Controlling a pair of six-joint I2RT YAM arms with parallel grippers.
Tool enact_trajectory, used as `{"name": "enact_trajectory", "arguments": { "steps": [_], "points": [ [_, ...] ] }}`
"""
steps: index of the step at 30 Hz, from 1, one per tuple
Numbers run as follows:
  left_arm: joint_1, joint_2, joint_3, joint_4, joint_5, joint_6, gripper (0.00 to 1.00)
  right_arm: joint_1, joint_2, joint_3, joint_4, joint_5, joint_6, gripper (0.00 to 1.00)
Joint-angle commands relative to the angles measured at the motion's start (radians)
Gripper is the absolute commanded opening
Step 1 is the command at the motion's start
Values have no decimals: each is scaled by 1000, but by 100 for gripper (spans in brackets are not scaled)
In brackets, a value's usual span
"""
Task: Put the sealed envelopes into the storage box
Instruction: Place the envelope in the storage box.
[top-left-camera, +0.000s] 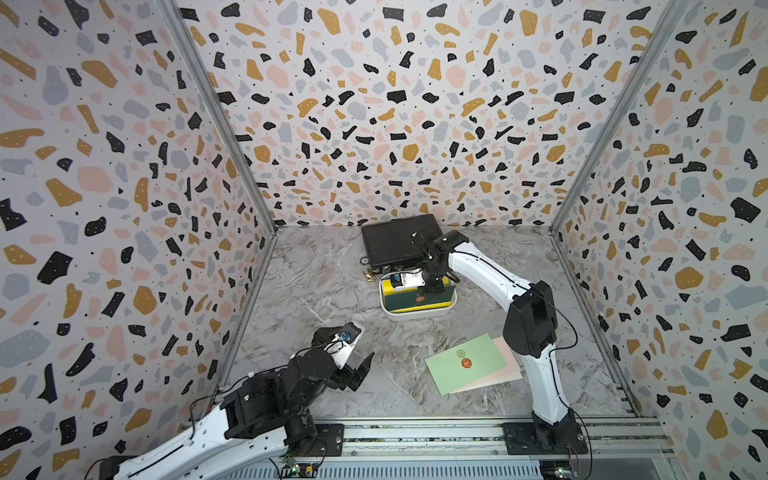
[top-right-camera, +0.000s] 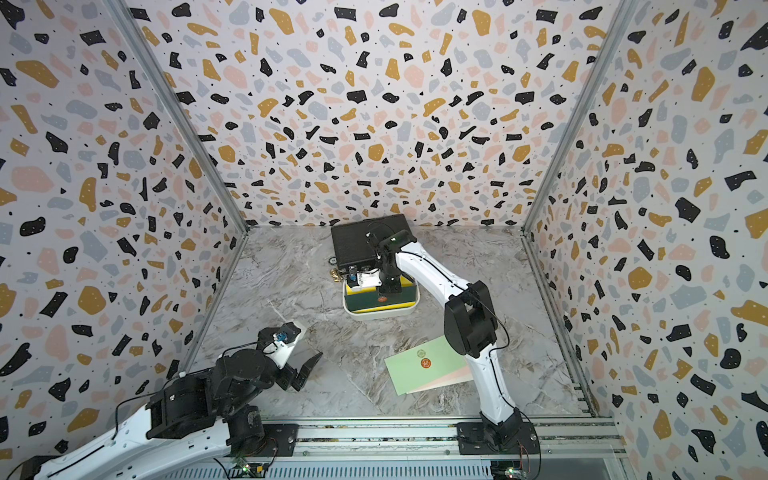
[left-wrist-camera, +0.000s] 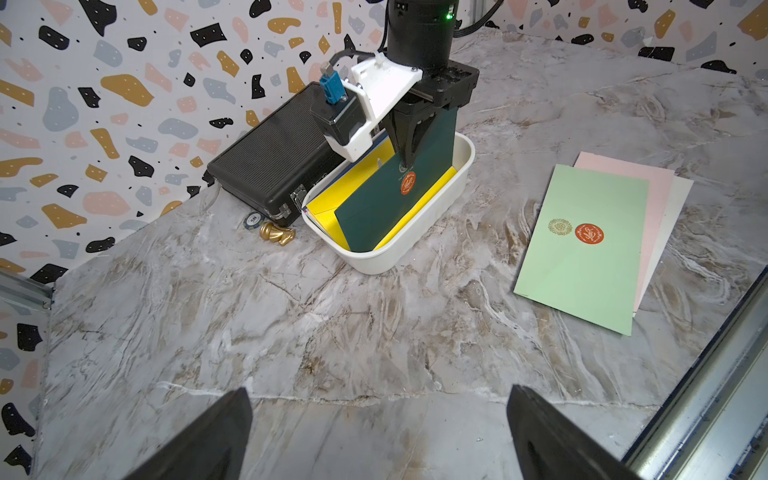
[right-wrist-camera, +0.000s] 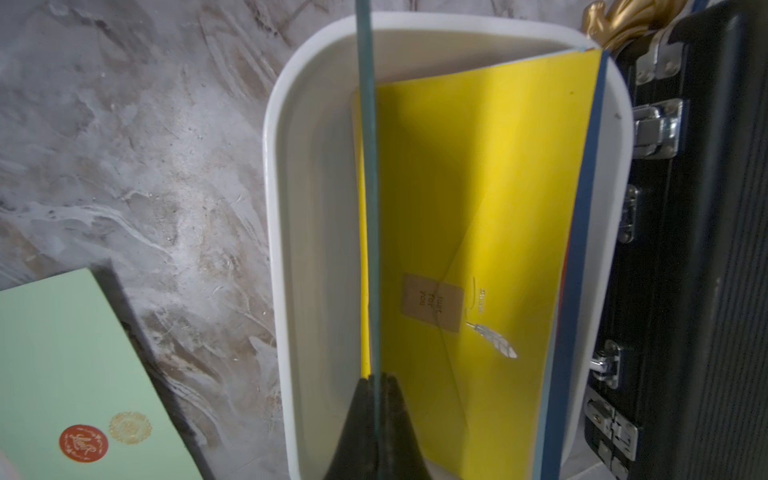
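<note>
I'm in a robot test booth, not a home: printed terrazzo panels at nine, twelve and three o'clock, aluminium posts, marble-print tabletop, mounting rail at six.

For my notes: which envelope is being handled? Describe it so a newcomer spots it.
Find the white storage box beside the black briefcase. Held on edge inside it by the right hand is the dark green envelope. It has a round orange seal, unlike the yellow envelope behind it.
</note>
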Motion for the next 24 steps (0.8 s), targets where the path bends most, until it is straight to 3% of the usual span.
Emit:
{"name": "enact_trajectory", "arguments": {
  "steps": [1, 11, 14, 20, 24],
  "points": [
    [10, -17, -1, 14, -20, -14, 99, -4, 3, 50, -34, 4, 29, 8],
    [13, -16, 1, 14, -6, -14, 99, -13, 57, 121, 19, 56, 87, 35],
    [14, -11, 2, 13, -9, -17, 99, -16, 62, 134, 72, 114, 125, 38],
    [14, 5, 30, -4, -30, -84, 99, -39, -4, 163, 158, 165, 335, 38],
    [14, 16, 68, -53, -63, -216, 99, -64, -188, -30, 289, 233, 611, 40]
  ]
}}
